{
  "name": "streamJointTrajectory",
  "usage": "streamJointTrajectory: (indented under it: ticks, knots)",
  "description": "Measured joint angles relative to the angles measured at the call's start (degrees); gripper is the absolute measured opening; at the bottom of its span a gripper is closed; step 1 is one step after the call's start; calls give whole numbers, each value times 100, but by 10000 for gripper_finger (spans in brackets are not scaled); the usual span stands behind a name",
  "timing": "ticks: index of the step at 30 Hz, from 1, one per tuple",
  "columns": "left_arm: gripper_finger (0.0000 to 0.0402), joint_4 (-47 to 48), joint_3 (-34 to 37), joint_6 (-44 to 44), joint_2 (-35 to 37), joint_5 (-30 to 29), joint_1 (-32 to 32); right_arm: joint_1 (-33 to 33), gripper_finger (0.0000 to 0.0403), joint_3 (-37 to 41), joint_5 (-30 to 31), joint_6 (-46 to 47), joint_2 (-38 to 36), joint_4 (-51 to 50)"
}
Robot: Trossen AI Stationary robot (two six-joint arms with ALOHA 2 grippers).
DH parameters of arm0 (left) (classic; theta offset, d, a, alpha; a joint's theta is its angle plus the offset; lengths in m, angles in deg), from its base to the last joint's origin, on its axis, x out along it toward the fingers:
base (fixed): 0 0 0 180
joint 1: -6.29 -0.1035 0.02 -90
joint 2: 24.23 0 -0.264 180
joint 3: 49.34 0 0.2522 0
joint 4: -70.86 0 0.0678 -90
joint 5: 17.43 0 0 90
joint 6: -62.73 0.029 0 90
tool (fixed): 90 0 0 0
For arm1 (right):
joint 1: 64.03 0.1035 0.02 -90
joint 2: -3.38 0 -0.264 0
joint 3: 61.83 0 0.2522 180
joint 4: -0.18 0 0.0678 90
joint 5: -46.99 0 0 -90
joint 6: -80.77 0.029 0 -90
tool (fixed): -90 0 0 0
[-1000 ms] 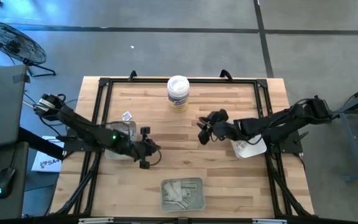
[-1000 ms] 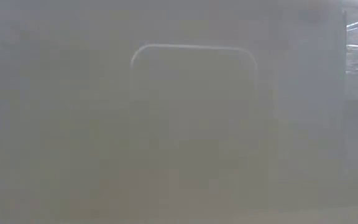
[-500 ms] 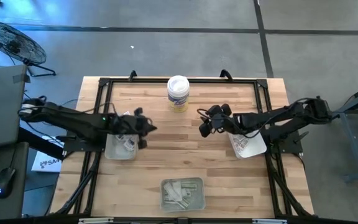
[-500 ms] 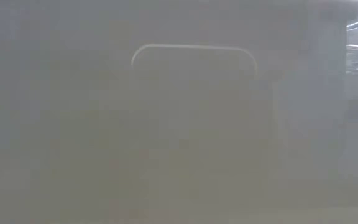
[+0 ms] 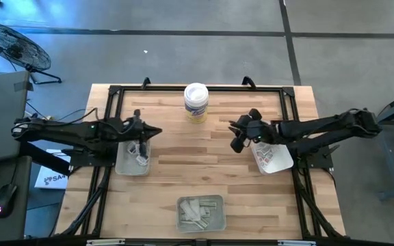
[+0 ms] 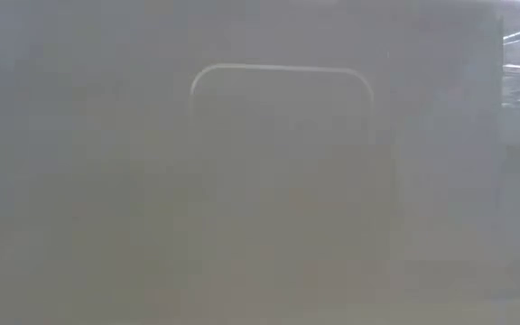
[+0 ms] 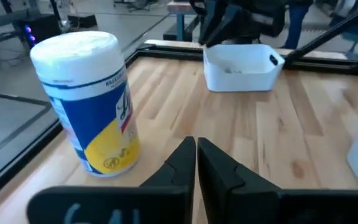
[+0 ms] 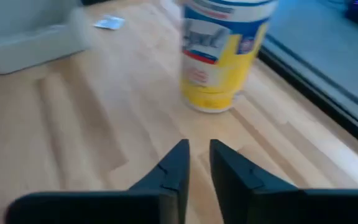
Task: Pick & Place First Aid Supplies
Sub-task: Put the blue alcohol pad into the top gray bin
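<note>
The first aid supplies lie as several pale packets in a grey tray (image 5: pixel 200 213) at the table's near edge. One or two white packets (image 5: pixel 141 158) sit in a second grey tray (image 5: pixel 124 164) at the left. Another packet (image 8: pixel 109 23) lies flat on the wood beside that tray. My left gripper (image 5: pixel 157 131) (image 7: pixel 196 151) hovers over the left tray's far right corner, shut and empty. My right gripper (image 5: pixel 236 137) (image 8: pixel 198 154) hovers beside a white bin (image 5: pixel 273 158), with a narrow gap between its fingers and nothing in it.
A white tub with a blue and yellow label (image 5: pixel 195 102) (image 7: pixel 89 102) (image 8: pixel 222 53) stands at the far middle, between both grippers. A black frame (image 5: pixel 197 88) runs round the table's edges. The low view shows only a grey blur.
My left gripper has drawn back from the table's middle toward the far left. It has risen and now hangs over the left tray, shut throughout. My right gripper has pulled back toward the table's right, closer to the white bin.
</note>
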Motion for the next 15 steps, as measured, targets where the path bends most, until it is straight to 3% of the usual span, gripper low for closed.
streamJointTrajectory:
  ticks: [7,15]
  knots:
    - [14,59,383,-281,871,-338,0,85,5,0,-688,-622,-659,-134]
    - [14,395,406,-299,1285,-365,0,324,10,0,-914,-1052,-1397,-200]
